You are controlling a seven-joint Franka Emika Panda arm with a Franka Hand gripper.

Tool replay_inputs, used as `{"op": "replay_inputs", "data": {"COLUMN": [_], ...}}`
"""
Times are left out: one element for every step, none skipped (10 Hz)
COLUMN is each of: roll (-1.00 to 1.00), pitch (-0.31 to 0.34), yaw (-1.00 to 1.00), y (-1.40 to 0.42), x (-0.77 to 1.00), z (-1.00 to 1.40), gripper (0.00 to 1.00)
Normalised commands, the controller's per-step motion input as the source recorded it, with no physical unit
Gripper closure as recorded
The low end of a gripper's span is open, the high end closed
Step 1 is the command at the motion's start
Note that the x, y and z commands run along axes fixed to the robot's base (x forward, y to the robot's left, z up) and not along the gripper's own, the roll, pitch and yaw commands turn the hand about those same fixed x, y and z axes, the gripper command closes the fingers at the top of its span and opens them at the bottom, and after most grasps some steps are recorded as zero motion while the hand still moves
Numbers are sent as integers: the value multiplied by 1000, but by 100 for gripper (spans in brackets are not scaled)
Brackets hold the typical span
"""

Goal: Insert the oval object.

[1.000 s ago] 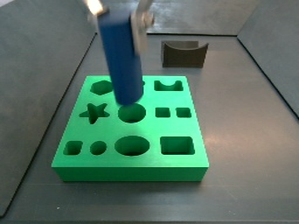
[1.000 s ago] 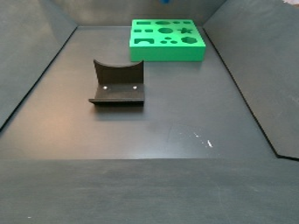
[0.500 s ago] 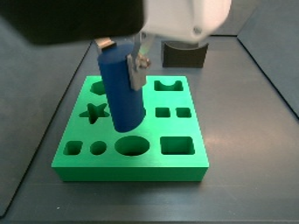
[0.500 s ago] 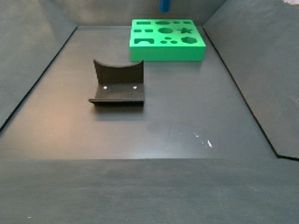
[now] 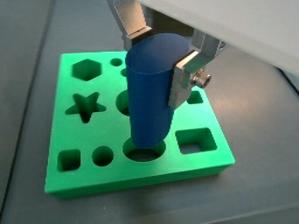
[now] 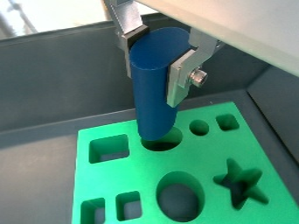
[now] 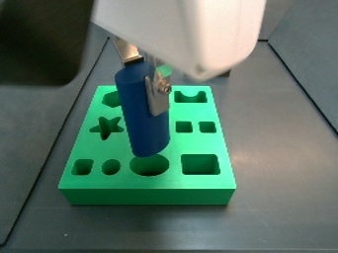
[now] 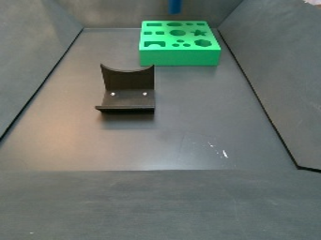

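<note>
Robot lab test cell, not a home or shop. Evidence: bare dark grey floor (image 8: 163, 178) boxed in by plain grey walls (image 8: 138, 11); a dark L-shaped fixture (image 8: 126, 89) standing on the floor, well apart from a green block (image 8: 178, 42) cut with shaped holes (star, hexagon, squares, ovals). The gripper (image 7: 142, 79) hangs over that block, clamped on the oval object (image 7: 140, 114), a blue peg, its lower end at an oval hole.

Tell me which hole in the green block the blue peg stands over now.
The large oval hole in the green block, between the square hole and the small round hole. The claw holds the blue peg there.
</note>
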Motion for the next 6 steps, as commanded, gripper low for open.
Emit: {"op": "replay_inputs", "data": {"roll": [206,204,189,151,144,121], "pitch": [-6,-6,-33,-19,-10,0], "yaw": [-986,-983,-971,-954,-906,-837], "y": [0,0,0,-37,-60,-160], "x": [0,0,14,37,94,134], "z": [-286,-283,-257,-154,-129,-251], "gripper": [100,100,100,100,100,100]}}
